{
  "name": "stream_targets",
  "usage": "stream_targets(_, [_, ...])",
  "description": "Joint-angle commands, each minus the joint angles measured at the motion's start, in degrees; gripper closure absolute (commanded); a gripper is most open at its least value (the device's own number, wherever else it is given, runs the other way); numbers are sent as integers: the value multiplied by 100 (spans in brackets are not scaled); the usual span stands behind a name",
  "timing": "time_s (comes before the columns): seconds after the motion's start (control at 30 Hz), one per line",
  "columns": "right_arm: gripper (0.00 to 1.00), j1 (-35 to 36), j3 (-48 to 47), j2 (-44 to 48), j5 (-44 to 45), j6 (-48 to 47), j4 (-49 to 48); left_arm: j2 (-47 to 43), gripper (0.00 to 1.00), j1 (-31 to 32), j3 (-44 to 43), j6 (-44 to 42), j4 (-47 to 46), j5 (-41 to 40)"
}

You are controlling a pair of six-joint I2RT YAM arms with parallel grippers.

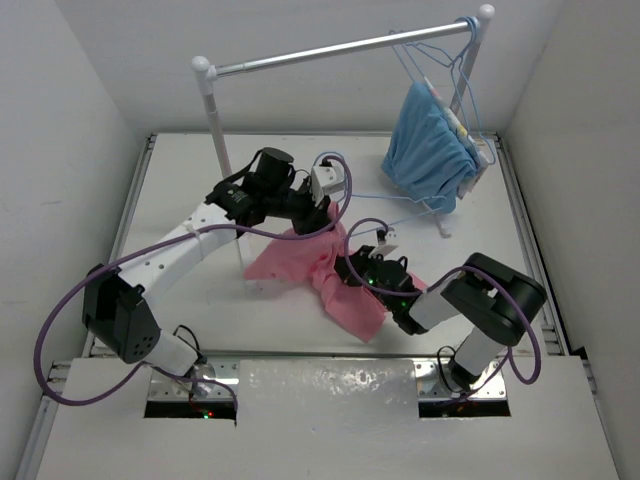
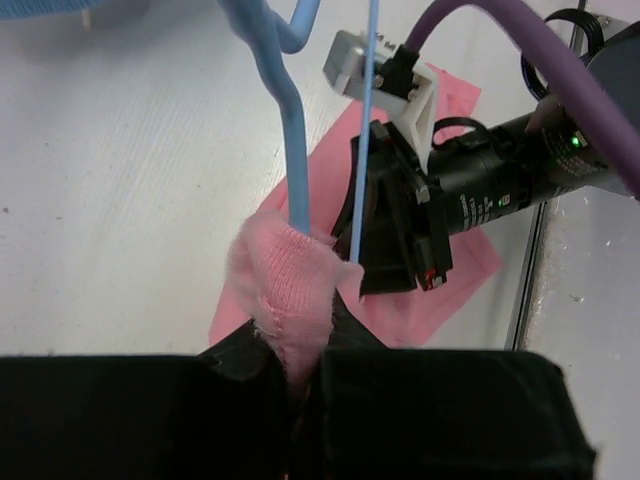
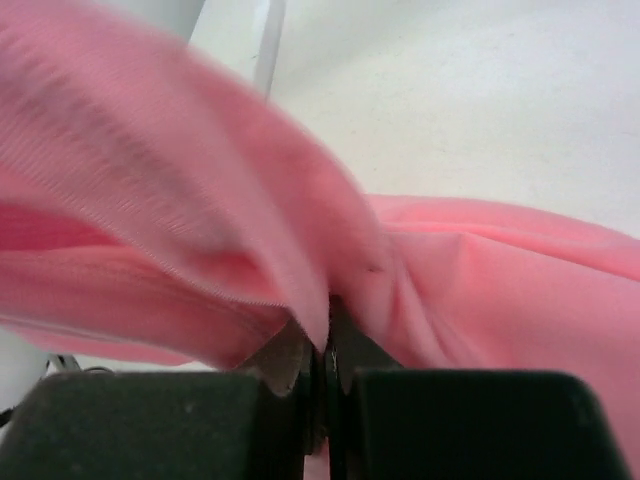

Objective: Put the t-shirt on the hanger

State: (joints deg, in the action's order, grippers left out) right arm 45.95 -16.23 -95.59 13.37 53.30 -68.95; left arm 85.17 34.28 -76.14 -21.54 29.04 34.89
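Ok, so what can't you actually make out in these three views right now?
- Left wrist view: the wires of the hanger vanish into the bunched t-shirt, so whether the left gripper also pinches wire is hidden.
- Right wrist view: blurred cloth fills much of the frame above the right gripper; no hanger shows.
- Top view: both grips are covered by the arms' own wrists; the spare hangers on the rail are too thin to count.

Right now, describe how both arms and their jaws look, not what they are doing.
Left arm: long white link, black joint housings. Right arm: bulky rounded black joints, short white segment, small green light. A purple cable loops along each. Jaws are blocky and matte black.
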Motion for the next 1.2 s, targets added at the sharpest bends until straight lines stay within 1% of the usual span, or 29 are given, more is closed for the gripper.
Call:
stream_targets(0.0, [100,-226,505,303,638,356,-321,-509,100,-149,-50,-95,-311,88])
stream_targets(0.03, [100,-340,707,496,711,548,-321,-614,100,-263,-41,-183,-276,62])
stream_targets(0.07, [100,-637,1083,611,746,628,-295,-676,100,-334,46,-332,-284,0])
stream_targets(0.13, [100,-973,1410,874,799,612,-103,-817,100,-501,195,-569,-276,-26])
stream_targets(0.17, [100,-1140,1534,1206,808,568,73,-852,100,-501,361,-988,-154,-96])
stream_targets(0.2, [100,-1463,1753,1392,791,455,231,-887,100,-510,467,-1184,-127,-88])
stream_targets(0.23, [100,-1614,1781,1586,642,-25,598,-949,100,-502,573,-1395,-48,-71])
stream_targets(0.27, [100,-1833,1677,2049,580,-195,1046,-949,100,-510,687,-1928,292,60])
stream_targets(0.33, [100,-2002,1641,2508,510,-494,2021,-949,100,-502,845,-2353,602,105])
stream_targets(0.37, [100,-2142,1640,2911,483,-565,2139,-958,100,-510,907,-2520,655,-8])
stream_targets(0.4, [100,-2230,1640,3123,465,-566,2323,-984,100,-510,960,-2574,638,-79])
stream_targets(0.43, [100,-2336,1640,3326,439,-566,2777,-1010,100,-502,1082,-2609,612,-149])
stream_targets(0.47, [100,-2528,1484,3754,517,-549,3095,-1045,100,-502,1144,-2679,542,-228])
stream_targets(0.53, [100,-2740,1465,4143,597,-575,3753,-1168,100,-536,1250,-2916,620,-63])
stream_targets(0.6, [100,-3153,1438,4538,388,-584,4002,-1239,100,-545,1329,-2874,542,-62])
stream_targets(0.63, [100,-3415,1377,4610,221,-601,4151,-1222,100,-545,1356,-2812,481,-218])
stream_targets(0.67, [100,-3522,1333,4741,-138,-645,4300,-1187,100,-545,1426,-2751,289,-629])
stream_targets(0.7, [100,-3601,1298,4795,-289,-680,4389,-1169,100,-545,1426,-2672,287,-633])
stream_targets(0.73, [100,-3689,1228,4830,-439,-715,4494,-1151,100,-545,1505,-2628,139,-1033])
stream_targets(0.77, [100,-3829,1071,4848,-718,-776,4617,-1143,100,-537,1549,-2645,85,-1220])
stream_targets(0.8, [100,-3883,973,4848,-834,-942,4879,-1143,100,-545,1645,-2671,50,-1352])
stream_targets(0.87, [100,-3997,701,4761,-1072,-1128,5092,-1177,100,-537,1734,-2820,6,-1564])
stream_targets(1.0, [100,-4033,577,4567,-1687,-1278,4971,-1125,100,-493,2102,-2742,-477,-2293])
stream_targets(1.03, [100,-4033,455,4584,-1679,-1348,5040,-1073,100,-423,2164,-2785,-643,-2677])
stream_targets(1.07, [100,-4033,376,4628,-1523,-1548,5371,-1055,100,-370,2286,-2829,-819,-3055])
stream_targets(1.13, [100,-4033,121,4760,-1172,-1822,5785,-1002,100,-282,2367,-2943,-908,-3269])
stream_targets(1.17, [100,-4024,50,4769,-978,-2049,6127,-993,100,-282,2384,-3005,-900,-3252])
